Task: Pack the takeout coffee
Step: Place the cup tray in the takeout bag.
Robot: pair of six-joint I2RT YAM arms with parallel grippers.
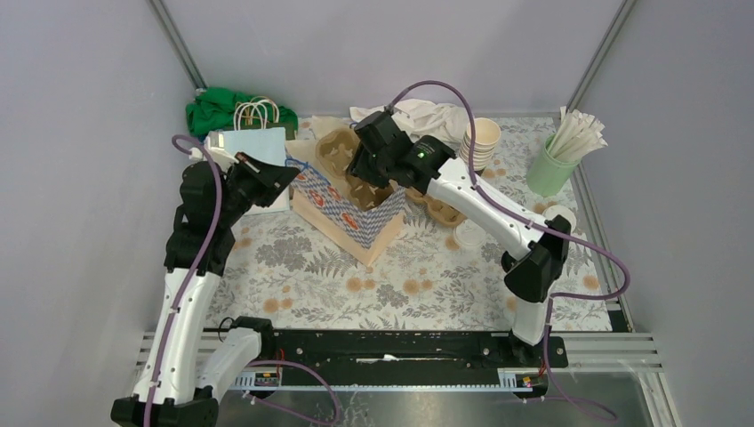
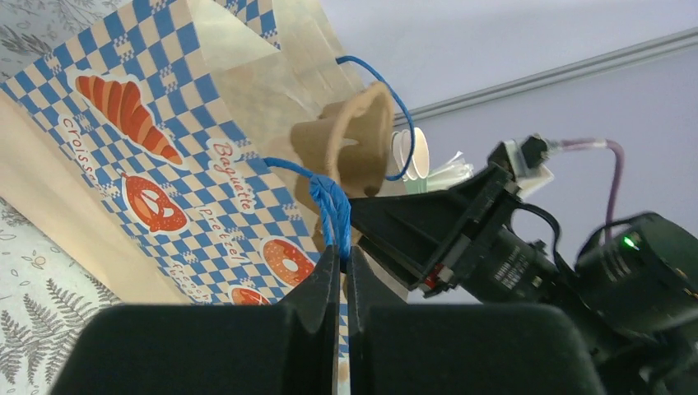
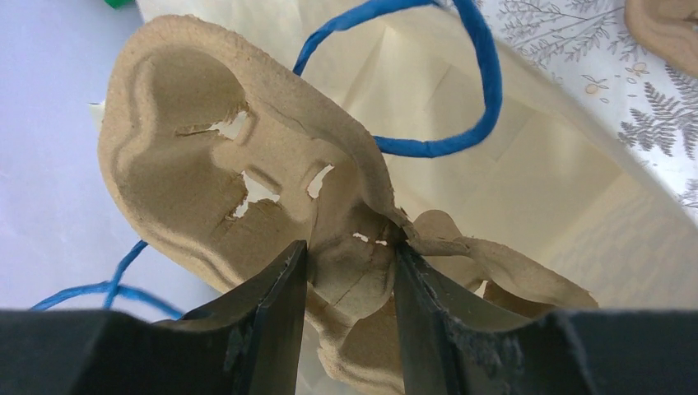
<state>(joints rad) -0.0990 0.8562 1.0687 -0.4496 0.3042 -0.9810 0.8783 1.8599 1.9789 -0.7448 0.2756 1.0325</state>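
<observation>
Cup stack [image 1: 483, 142] one, blue handles [image 2: 331, 204] two

A brown moulded-pulp cup carrier [image 3: 206, 148] is tilting over the open blue-checked paper bakery bag [image 2: 123, 164]; a mint-green tumbler [image 1: 547, 173] is holding white wrapped straws [image 1: 580, 133].

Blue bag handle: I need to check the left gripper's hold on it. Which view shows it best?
Left wrist view: the blue handle runs straight into the shut left gripper, pinched between its fingers. The right wrist view shows only handle loops over the bag mouth; the top view barely shows it.
</observation>
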